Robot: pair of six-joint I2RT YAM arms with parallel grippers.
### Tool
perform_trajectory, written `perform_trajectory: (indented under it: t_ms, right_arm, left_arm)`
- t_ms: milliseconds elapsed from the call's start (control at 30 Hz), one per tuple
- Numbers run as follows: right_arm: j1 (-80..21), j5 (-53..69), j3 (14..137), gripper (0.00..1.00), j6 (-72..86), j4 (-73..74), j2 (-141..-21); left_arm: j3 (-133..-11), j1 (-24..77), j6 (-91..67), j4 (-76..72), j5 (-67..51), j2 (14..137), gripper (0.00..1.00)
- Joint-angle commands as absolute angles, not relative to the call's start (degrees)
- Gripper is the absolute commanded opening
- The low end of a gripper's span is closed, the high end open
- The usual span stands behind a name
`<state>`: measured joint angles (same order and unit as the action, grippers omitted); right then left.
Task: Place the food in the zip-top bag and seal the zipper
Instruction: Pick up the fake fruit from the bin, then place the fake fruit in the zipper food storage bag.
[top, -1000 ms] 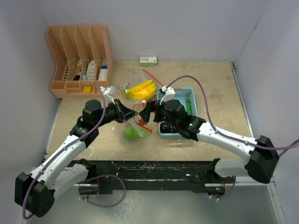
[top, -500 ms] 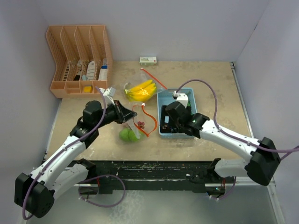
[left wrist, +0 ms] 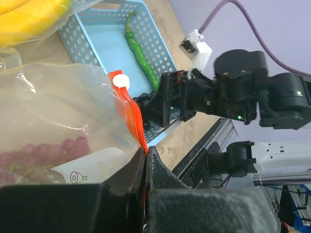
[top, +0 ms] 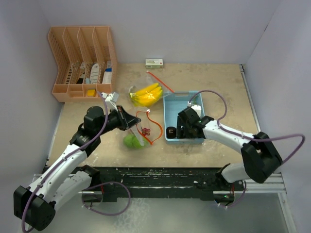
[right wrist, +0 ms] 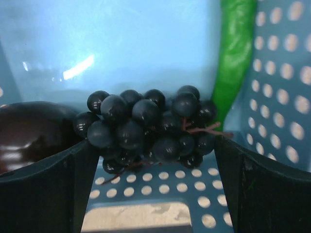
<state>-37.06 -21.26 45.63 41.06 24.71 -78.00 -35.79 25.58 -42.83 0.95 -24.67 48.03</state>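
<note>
My right claw (right wrist: 154, 148) matte black, grapes (right wrist: 126, 131) blue-black, chili pepper (right wrist: 235, 53) glossy green, basket (right wrist: 286, 97) light blue dotted with round holes, bag (left wrist: 58, 102) clear with orange-red zipper (left wrist: 130, 114) and white slider (left wrist: 121, 81), berries (left wrist: 43, 153) purplish-red, bananas (left wrist: 29, 14) yellow, round fruits (top: 131, 141) bright green, slotted rack (top: 82, 53) peach at far-left corner of mottled tan desk (top: 218, 87).

A sandy brown tabletop (top: 223, 92) is sitting inside a small booth. Pale grey walls are standing on three sides: a back wall (top: 194, 29), a left wall (top: 22, 87) and a right wall (top: 289, 68). The tabletop is looking scratched and worn, with lighter patches showing. A peach plastic rack (top: 82, 53) with four slots is standing in the back left corner, and small things are sitting in its slots. A little white and green box (top: 154, 62) is lying by the back wall. A black strip (top: 160, 174) with chipped paint is running along the near edge. Soft light is filling the booth.
</note>
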Motion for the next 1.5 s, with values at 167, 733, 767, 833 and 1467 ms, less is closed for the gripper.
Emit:
perform_trajectory:
  t_ms: [167,733,767,833,1467]
  right_arm:
    - [-36.6,-18.1,47.2,0.90,35.6,19.2,-86.6]
    - [-37.1,1.1,50.5,0.10,26.3,8.6,-60.6]
    - [-37.5,4.9,50.0,0.10,26.6,5.9,-59.8]
    - [-39.5,9.5,49.4,0.10,27.1,0.9,-58.7]
    - [-52.6,6.6,53.5,0.12,27.1,-14.2,-81.4]
  left_arm:
    - [-39.7,25.8,-40.6,0.8,-23.9,46.3,0.00]
    - [-39.0,25.8,-41.2,0.5,-24.0,46.6,0.00]
    - [-39.1,25.8,-41.3,0.4,-24.0,46.5,0.00]
    - [-39.2,25.8,-41.5,0.2,-23.9,46.4,0.00]
    - [-40.5,25.8,-42.5,0.3,-24.8,45.8,0.00]
